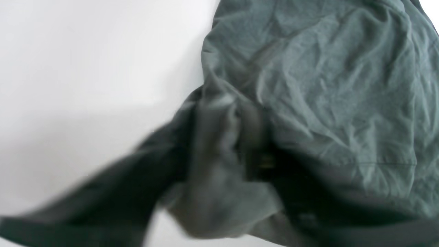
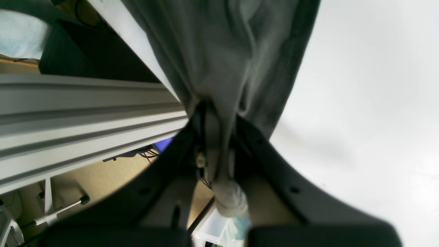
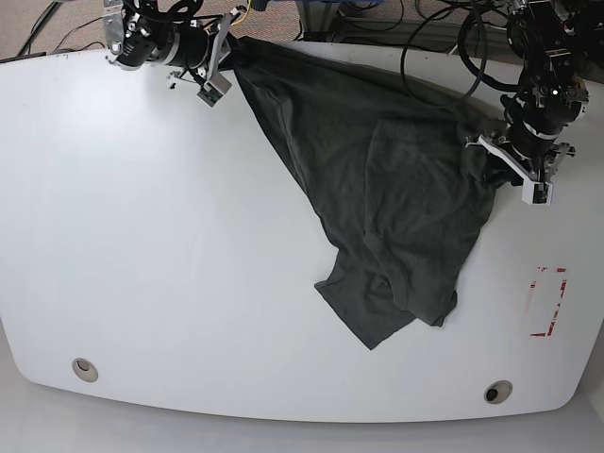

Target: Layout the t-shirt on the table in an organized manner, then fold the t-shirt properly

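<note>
Glossy white tabletop [image 3: 170, 245] lies under my dark charcoal-grey cotton t-shirt [image 3: 377, 198], stretched between my arms, its lower part crumpled mid-table. My right claw [image 2: 219, 144] is clamped on bunched cloth; my left claw [image 3: 514, 160] seems to pinch a corner, its jaws hidden. I'm mid-layout: next, I judge, pull apart and lay flat.

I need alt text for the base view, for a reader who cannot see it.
A dark grey t-shirt lies crumpled on a white table, stretched between the right gripper at one far corner and the left gripper opposite.
</note>
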Controlling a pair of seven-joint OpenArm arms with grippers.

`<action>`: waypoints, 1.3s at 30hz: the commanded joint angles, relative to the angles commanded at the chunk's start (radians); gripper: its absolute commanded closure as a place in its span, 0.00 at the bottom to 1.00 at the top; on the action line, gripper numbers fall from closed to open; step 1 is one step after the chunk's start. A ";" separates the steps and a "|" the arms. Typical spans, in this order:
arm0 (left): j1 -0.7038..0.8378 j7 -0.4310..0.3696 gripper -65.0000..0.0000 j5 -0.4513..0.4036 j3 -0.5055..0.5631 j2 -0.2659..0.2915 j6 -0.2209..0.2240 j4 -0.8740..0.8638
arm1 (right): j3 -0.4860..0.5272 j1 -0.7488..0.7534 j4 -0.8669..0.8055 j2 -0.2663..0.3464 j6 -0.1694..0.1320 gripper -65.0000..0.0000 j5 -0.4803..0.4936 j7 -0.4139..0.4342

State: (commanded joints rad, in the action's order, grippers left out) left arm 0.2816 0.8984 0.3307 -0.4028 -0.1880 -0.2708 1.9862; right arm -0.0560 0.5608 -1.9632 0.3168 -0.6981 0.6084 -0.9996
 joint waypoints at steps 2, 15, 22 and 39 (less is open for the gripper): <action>0.000 0.000 0.31 0.002 0.000 -0.002 -0.002 0.002 | 0.000 0.000 0.000 0.000 0.000 1.00 0.000 0.000; -0.110 0.000 0.29 -0.005 0.041 0.043 -0.146 0.012 | 0.003 -0.018 0.000 0.000 0.000 1.00 0.000 0.000; -0.241 0.000 0.29 -0.061 0.218 0.058 -0.054 -0.021 | 0.003 -0.025 0.000 0.000 0.000 1.00 0.000 0.000; -0.473 -0.006 0.29 -0.253 0.540 0.123 0.114 -0.339 | 0.003 -0.052 0.002 0.000 0.000 1.00 0.000 0.000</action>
State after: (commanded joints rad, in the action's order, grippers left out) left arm -0.1910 0.8922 0.0775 0.1373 -0.0652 -0.1573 1.6471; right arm -0.0529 0.5086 -1.9617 0.3168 -0.6981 0.6084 -0.9996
